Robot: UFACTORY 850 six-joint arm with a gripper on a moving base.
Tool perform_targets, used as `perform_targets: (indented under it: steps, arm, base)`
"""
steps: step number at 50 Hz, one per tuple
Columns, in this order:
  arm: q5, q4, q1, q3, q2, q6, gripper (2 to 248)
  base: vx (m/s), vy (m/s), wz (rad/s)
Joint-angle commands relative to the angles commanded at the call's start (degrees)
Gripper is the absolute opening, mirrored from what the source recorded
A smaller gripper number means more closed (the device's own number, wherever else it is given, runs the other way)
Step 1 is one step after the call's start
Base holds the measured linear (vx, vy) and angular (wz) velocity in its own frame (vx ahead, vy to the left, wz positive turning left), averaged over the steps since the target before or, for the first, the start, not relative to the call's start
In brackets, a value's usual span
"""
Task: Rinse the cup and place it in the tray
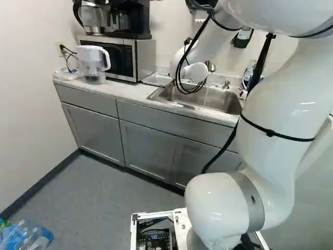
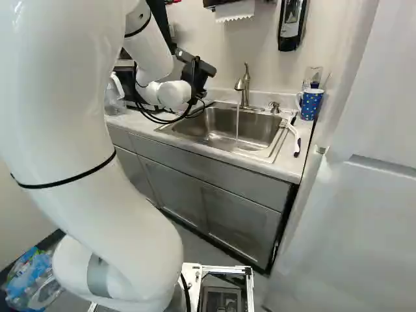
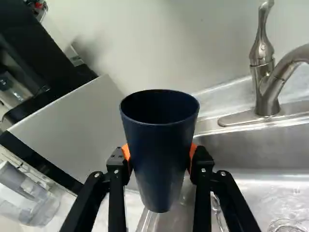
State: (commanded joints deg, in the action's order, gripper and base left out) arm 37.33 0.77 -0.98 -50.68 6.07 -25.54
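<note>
Pale walls [image 1: 26, 104] meet a gray floor [image 1: 114, 198] along a dark baseboard [image 1: 40, 183]. Gray cabinets [image 1: 96, 133] stand under the light-topped table [image 1: 125, 91], and a white door [image 2: 364, 214] stands at the right of the right base view.

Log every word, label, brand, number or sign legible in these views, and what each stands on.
No text can be read in any view.
Wall dispenser: front panel too small to read.
Bottle pack on the floor: coloured wrapping, too blurred to read.
Dark blue cup: no print on the side shown.
Blue mug: dots, no lettering visible.
</note>
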Motion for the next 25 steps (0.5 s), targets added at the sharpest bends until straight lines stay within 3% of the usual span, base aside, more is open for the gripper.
perform_targets:
  steps: [25]
  arm:
    - [0.0,0.0,0.0,0.0,0.0,15.05,125]
  base:
    - [0.0,0.0,0.0]
